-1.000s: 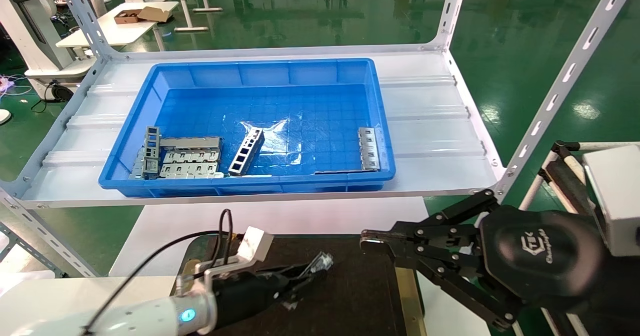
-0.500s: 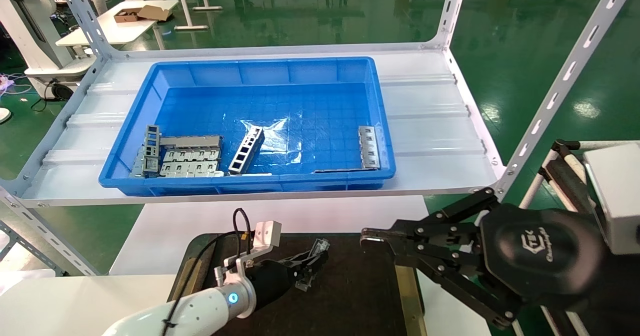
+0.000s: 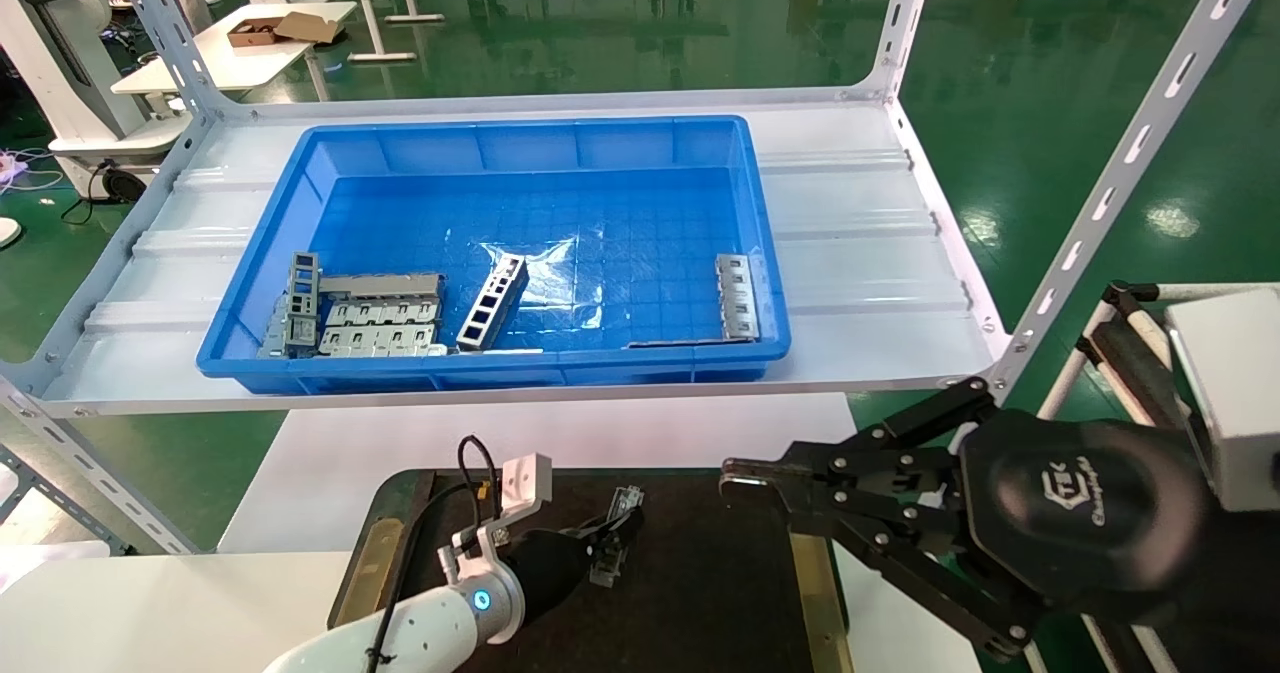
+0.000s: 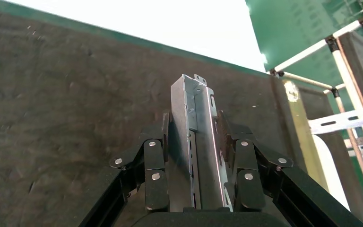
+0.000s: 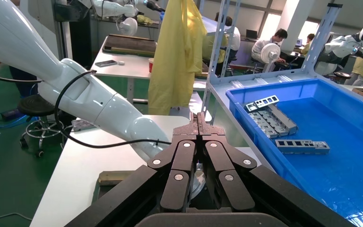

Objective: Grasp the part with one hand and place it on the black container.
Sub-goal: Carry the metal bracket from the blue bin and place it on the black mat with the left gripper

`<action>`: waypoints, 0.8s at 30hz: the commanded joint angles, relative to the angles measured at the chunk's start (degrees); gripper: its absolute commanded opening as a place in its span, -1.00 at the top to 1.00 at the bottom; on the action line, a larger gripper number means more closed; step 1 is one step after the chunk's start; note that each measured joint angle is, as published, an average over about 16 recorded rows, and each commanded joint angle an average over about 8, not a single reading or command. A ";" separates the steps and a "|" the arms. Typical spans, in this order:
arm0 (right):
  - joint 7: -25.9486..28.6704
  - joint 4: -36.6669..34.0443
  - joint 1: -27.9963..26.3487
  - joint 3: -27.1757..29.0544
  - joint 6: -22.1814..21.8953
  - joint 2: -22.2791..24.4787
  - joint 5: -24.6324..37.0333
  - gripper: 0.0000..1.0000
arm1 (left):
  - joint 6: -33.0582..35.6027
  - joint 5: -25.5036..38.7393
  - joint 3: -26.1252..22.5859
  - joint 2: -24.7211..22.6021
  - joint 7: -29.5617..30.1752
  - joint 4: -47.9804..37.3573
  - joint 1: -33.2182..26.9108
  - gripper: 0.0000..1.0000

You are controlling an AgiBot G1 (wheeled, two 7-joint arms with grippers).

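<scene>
My left gripper point(image 3: 612, 538) is shut on the part point(image 3: 626, 509), a narrow grey metal rail with raised edges and small cut-outs. It holds the part low over the black container point(image 3: 700, 593). I cannot tell whether the part touches the container. In the left wrist view the part point(image 4: 199, 137) stands between the fingers point(image 4: 154, 163) of the left gripper point(image 4: 196, 130), above the container's dark surface point(image 4: 61, 99). My right gripper point(image 3: 742, 483) is shut and empty, parked over the container's right brass strip point(image 3: 815, 593). It also shows in the right wrist view point(image 5: 198, 124).
A deep blue bin point(image 3: 300, 168) stands on the white shelf point(image 3: 860, 253) beyond the container and holds several other grey metal pieces point(image 3: 380, 315). Slotted shelf posts point(image 3: 1130, 153) rise at the right. The bin also shows in the right wrist view point(image 5: 260, 142).
My left arm has swung its wrist to the right over the black container. The part's tip has shifted slightly left and tilted more steeply. The right arm has not moved.
</scene>
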State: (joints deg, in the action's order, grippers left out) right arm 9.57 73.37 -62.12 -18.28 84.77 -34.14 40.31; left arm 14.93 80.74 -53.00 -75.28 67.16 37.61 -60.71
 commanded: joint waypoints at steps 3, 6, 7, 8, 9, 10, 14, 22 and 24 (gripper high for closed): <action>0.00 0.00 0.00 -0.01 0.00 0.00 -0.01 1.00 | -1.00 0.43 -0.60 -0.80 1.57 -1.55 -0.10 1.00; -0.01 0.00 0.00 -0.01 -0.01 0.01 -0.01 1.00 | -1.53 0.80 -1.23 -1.16 2.54 -2.22 -0.28 1.00; -0.01 0.00 0.00 -0.02 -0.01 0.01 -0.01 1.00 | -1.72 0.91 -1.44 -1.22 2.84 -2.32 -0.33 1.00; -0.01 0.00 0.00 -0.02 -0.01 0.01 -0.01 1.00 | -1.92 1.01 -1.64 -1.27 3.14 -2.38 -0.38 1.00; -0.01 0.00 0.00 -0.02 -0.01 0.01 -0.01 1.00 | -2.11 1.09 -1.84 -1.30 3.43 -2.41 -0.42 1.00; -0.01 0.00 -0.01 -0.02 -0.01 0.01 -0.01 1.00 | -2.30 1.17 -2.04 -1.32 3.73 -2.42 -0.44 1.00; -0.01 0.00 -0.01 -0.03 -0.01 0.01 -0.02 1.00 | -2.88 1.38 -2.83 -1.36 4.90 -2.40 -0.51 1.00; -0.02 0.00 -0.01 -0.04 -0.02 0.02 -0.03 -0.27 | -3.63 1.62 -4.37 -1.36 7.02 -2.28 -0.35 0.12; -0.02 0.00 -0.01 -0.05 -0.02 0.02 -0.03 -0.75 | -3.78 1.69 -4.75 -1.31 7.45 -2.11 -0.29 -0.38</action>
State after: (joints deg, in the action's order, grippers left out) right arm 9.55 73.37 -62.13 -18.33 84.75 -34.12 40.28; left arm 11.17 82.44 -57.71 -76.56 74.51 35.60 -61.01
